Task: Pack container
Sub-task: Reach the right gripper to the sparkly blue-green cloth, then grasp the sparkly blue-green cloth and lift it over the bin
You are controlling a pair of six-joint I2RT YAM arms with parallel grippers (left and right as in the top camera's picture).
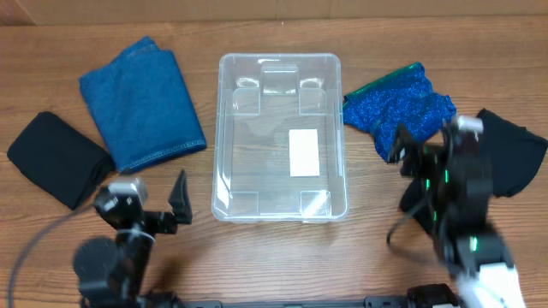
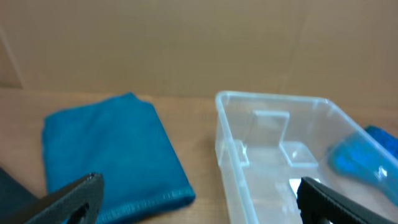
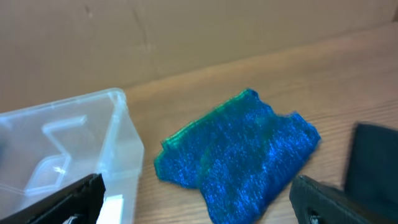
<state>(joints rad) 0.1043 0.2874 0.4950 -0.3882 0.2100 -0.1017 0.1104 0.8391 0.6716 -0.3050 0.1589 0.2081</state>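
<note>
- My left gripper (image 2: 199,185) is spread wide and holds nothing. It hovers just off the near-left corner of the container (image 1: 219,137).
- My right gripper (image 3: 196,190) is also wide open and empty. It hangs to the right of the container, above the sparkly blue cloth (image 1: 398,107).
- The container sits open side up in the middle of the table (image 1: 282,265), between my two arms. It is empty, and the white label (image 1: 304,152) shows through its bottom.
- I judge the container to be light, thin-walled and fairly stiff, with slick plastic that would skate on the wood if I bump it.
- If I must steady it, I would pinch a long side wall just under the rim, one finger inside and one outside. The rounded corners offer a poor grip.
- The things to go in look soft and limp: a folded blue towel (image 1: 141,98) far left of the container, a black cloth (image 1: 56,158) at the left edge, and another dark cloth (image 1: 514,150) at the far right.
- I would take each one at the thick of its fold so that it lifts as a single bundle.
</note>
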